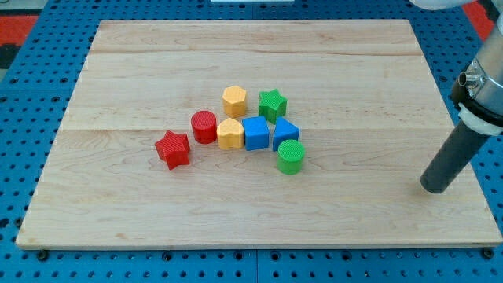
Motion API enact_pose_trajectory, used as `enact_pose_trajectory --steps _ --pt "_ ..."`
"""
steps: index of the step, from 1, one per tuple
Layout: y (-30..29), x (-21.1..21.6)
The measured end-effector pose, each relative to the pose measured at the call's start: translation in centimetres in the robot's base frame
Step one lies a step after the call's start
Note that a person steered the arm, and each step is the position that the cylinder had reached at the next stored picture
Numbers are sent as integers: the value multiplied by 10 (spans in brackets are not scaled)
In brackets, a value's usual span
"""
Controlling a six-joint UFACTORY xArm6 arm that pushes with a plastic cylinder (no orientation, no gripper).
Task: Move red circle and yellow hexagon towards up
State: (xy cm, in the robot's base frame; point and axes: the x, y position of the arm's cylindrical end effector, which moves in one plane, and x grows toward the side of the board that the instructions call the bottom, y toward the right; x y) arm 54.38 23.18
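The red circle [204,126] stands near the board's middle, touching a yellow block [230,134] on its right. The yellow hexagon [234,101] sits just above that yellow block. My tip [434,187] rests on the board at the view's far right, well apart from all blocks, to the right of and a little below the cluster.
A red star [173,149] lies below-left of the red circle. A green star [273,104], a blue cube [256,133], a blue wedge-like block [285,131] and a green cylinder [291,156] crowd the cluster's right side. The wooden board [118,204] lies on a blue pegboard.
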Motion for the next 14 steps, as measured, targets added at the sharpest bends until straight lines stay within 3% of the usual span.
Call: enact_pose_trajectory --steps 3,4,6,7,8,9,11,13,14 --pt "10 7" --pt "-59 19" --pt "-194 -11" --pt "-220 11" --pt "-289 6" --pt "-357 -27" --pt "-333 -36" --pt "-352 -67" --pt "-326 -79"
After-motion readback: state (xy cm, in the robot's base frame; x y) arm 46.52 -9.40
